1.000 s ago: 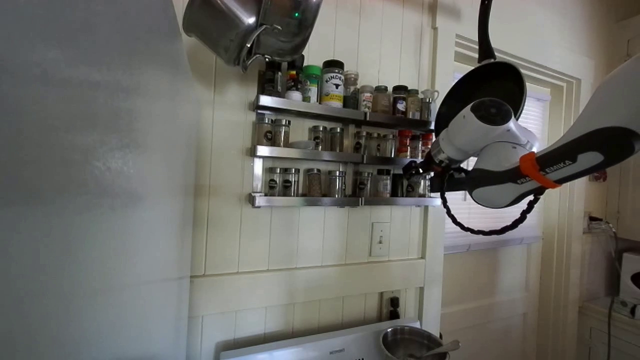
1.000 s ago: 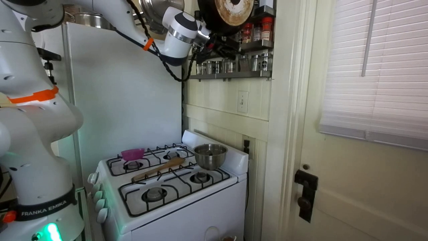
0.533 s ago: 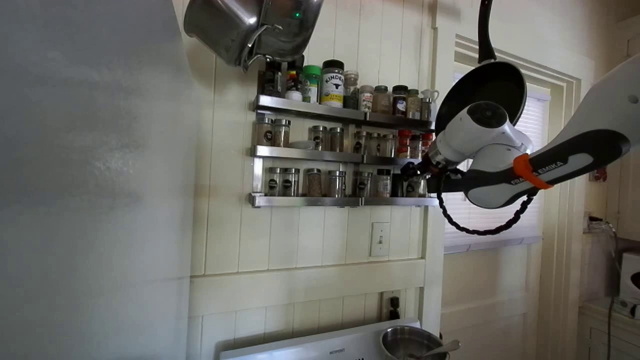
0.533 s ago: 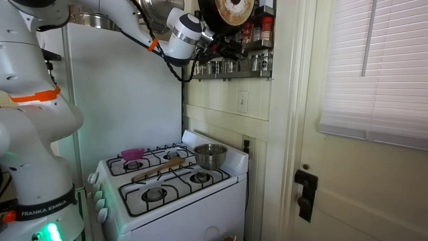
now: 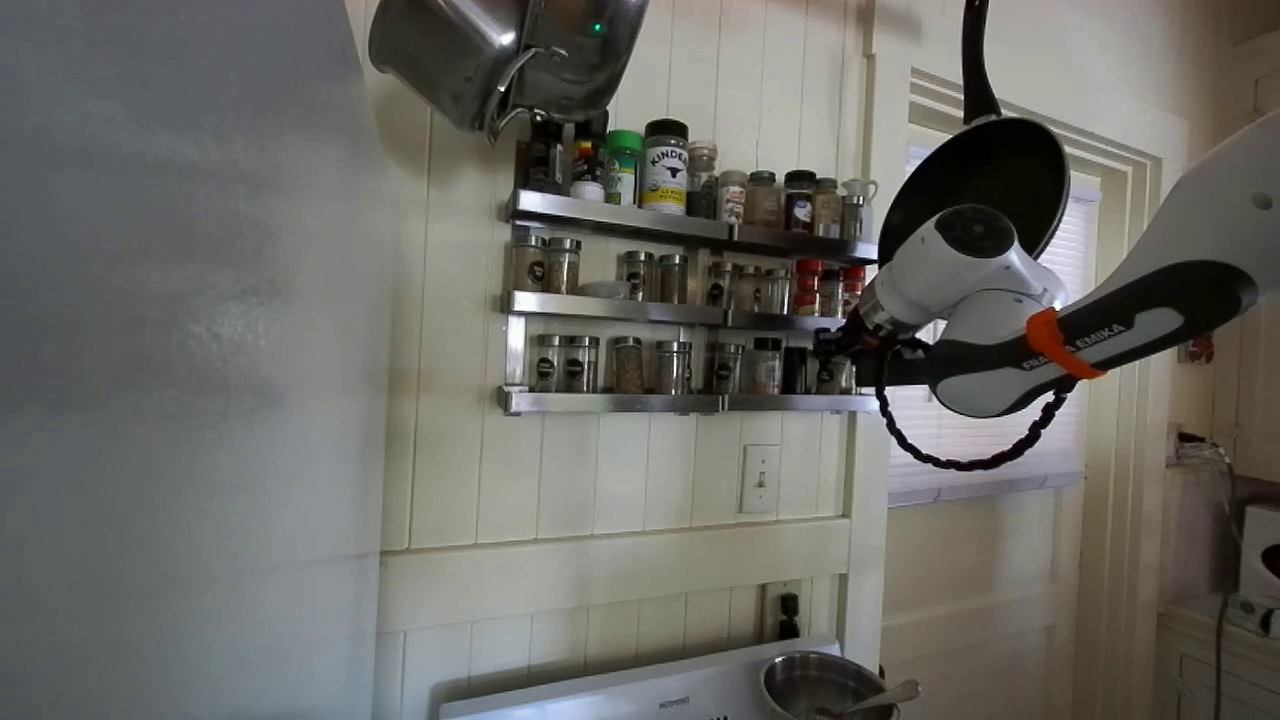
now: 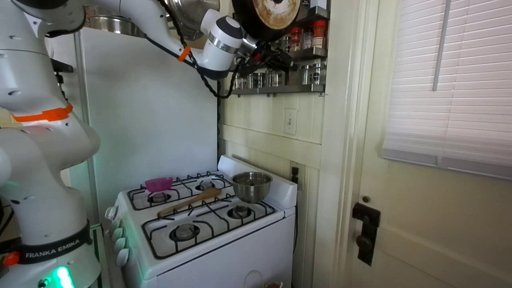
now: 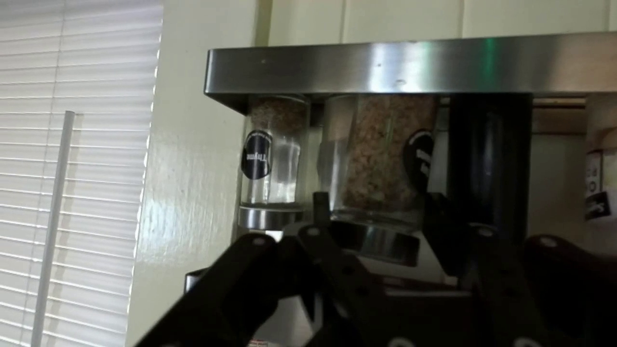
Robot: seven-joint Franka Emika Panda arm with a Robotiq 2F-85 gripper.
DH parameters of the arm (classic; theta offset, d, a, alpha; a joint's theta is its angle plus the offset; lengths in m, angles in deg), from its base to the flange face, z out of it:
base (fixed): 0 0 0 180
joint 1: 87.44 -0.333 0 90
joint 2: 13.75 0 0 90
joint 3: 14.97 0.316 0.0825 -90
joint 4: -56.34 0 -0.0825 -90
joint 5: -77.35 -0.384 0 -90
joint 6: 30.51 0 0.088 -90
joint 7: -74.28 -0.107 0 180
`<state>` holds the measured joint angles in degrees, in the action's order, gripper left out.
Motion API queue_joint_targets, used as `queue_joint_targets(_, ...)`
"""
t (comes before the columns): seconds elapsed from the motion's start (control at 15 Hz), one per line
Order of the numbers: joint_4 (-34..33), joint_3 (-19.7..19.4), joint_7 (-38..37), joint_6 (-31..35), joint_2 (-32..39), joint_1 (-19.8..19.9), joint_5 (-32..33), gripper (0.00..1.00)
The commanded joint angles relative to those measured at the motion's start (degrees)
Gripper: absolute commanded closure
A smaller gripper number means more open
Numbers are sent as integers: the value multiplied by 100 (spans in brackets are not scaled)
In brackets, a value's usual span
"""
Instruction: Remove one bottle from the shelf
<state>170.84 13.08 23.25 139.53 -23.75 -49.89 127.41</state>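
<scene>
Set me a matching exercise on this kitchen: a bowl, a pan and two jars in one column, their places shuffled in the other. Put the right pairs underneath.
Things
1. Pink bowl
2. Frying pan
3. Thyme jar
4. Jar with reddish-brown contents

Places
A. Hanging, handle up
B. Between the fingers of the hand, as the wrist view shows it
C. On the stove
D. At the end of the lowest shelf, nearest the door frame

Pairs: 1-C, 2-A, 3-D, 4-B
</scene>
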Motion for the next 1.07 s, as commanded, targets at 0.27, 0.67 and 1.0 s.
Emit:
queue_joint_targets(0.27,-73,43,-122,109,94,114,204,75)
queue_joint_targets(0.67,-19,251,-439,10,-128,204,993,75)
queue_joint_targets(1.0,-41,287,-376,32,24,120,1064,26)
